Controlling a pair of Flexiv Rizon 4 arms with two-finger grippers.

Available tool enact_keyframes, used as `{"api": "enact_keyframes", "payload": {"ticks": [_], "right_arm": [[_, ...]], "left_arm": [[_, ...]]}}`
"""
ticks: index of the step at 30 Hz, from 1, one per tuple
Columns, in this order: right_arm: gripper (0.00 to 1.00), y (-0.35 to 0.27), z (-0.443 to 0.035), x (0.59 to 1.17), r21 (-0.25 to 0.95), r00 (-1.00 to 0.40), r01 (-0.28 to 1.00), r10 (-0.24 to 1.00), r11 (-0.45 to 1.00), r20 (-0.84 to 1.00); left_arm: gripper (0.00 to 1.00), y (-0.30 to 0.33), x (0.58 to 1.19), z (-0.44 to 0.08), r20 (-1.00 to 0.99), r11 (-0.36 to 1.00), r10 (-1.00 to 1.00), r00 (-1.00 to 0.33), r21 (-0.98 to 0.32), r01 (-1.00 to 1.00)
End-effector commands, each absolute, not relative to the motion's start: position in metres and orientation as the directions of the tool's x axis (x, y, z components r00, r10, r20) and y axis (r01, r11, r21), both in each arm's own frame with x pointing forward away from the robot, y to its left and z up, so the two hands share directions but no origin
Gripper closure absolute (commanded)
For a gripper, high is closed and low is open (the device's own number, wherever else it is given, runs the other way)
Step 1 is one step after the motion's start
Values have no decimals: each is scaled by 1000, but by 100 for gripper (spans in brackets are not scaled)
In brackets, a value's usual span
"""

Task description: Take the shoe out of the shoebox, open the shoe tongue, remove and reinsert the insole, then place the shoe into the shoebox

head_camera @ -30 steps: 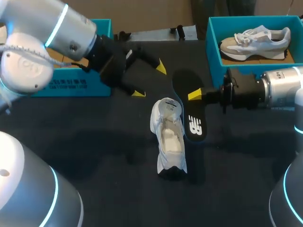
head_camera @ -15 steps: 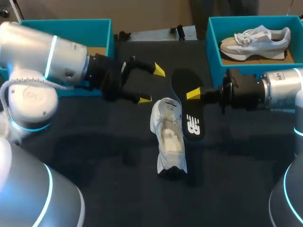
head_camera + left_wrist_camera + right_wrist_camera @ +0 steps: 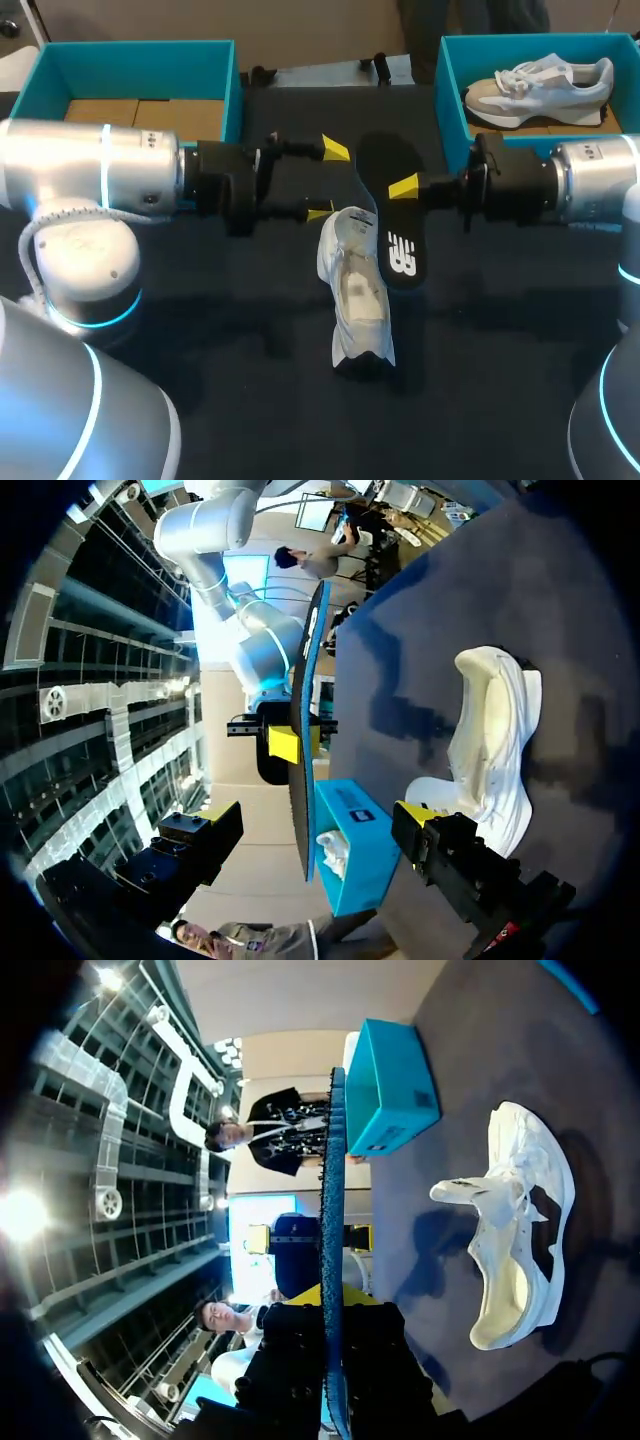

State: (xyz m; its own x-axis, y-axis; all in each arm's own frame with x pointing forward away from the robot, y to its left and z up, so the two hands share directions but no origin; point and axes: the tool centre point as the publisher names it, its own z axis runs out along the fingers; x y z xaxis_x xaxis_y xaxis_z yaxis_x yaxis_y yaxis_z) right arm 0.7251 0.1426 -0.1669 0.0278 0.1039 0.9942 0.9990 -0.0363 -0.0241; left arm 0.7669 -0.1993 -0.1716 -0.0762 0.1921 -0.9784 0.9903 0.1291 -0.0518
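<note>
Right gripper (image 3: 405, 188) is pinching black insole (image 3: 392, 235) at its edge, fingers closed narrow on both faces, insole hanging just beside white shoe (image 3: 358, 300). Left gripper (image 3: 328, 182) is gaping wide, gripping nothing, lower fingertip hovering near shoe's collar. Shoe is lying mid-worktop (image 3: 220, 330), well apart from left shoebox (image 3: 228, 85) and right shoebox (image 3: 450, 100).

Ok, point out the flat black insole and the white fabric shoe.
flat black insole (image 3: 398, 255): head view, on its logo end.
white fabric shoe (image 3: 358, 300): head view, on its open inside.
</note>
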Motion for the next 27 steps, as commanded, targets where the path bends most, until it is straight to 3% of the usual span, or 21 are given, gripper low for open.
{"api": "enact_keyframes", "payload": {"ticks": [1,6,14,23,27], "right_arm": [[100,150,-162,724,-11,15,999,110,-40,994],[100,154,-160,723,7,-2,999,110,-45,994],[100,160,-158,723,27,-24,999,101,-32,995],[100,161,-158,721,39,-36,999,98,-31,995],[100,161,-158,721,42,-39,999,98,-29,994]], "left_arm": [[0,-212,768,-173,-991,134,114,-64,-49,990],[6,-222,769,-169,-994,136,85,-64,-52,989],[35,-240,773,-165,-996,132,52,-66,-59,990],[51,-253,773,-163,-998,125,26,-58,-54,991],[53,-255,774,-167,-998,126,35,-58,-53,991]]}}
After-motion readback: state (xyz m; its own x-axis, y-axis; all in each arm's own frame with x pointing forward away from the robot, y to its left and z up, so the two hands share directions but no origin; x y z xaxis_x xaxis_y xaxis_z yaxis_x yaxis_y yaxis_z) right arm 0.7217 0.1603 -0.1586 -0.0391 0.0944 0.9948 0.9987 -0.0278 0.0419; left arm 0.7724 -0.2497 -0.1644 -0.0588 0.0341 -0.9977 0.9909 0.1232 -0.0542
